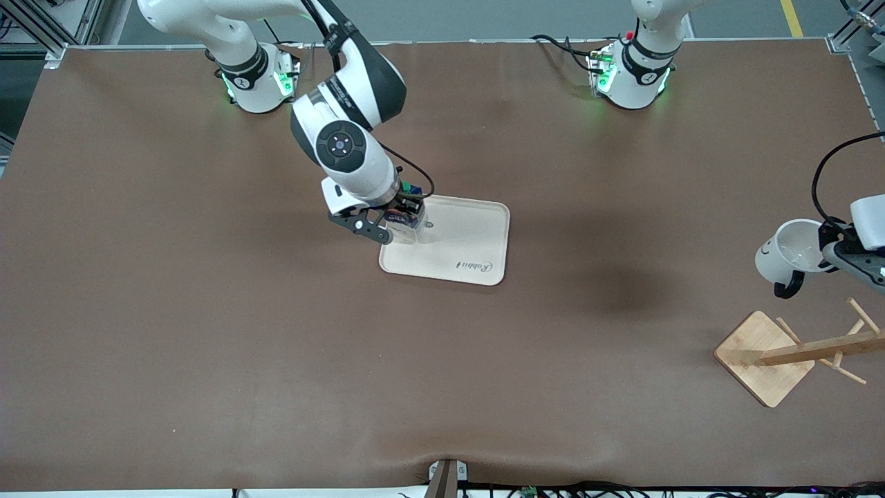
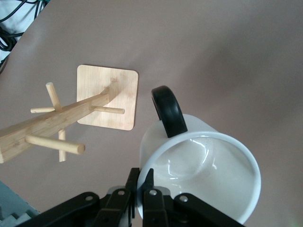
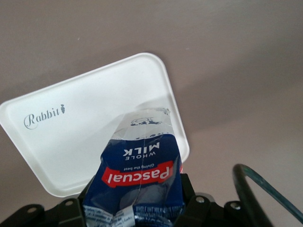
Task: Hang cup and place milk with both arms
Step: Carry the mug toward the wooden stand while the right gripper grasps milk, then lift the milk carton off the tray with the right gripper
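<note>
Front view: right gripper (image 1: pixel 397 220) closes on small dark blue milk carton (image 1: pixel 406 220) standing on pale rounded tray (image 1: pixel 477 242); confirm squeeze before lifting. Left gripper (image 1: pixel 833 250), shut on white black-handled mug (image 1: pixel 788 256), hangs beside bamboo peg rack (image 1: pixel 795 353); align handle with peg.

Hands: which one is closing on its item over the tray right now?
The right hand, closing on the milk carton over the tray. The left hand holds the cup beside the wooden rack.
</note>
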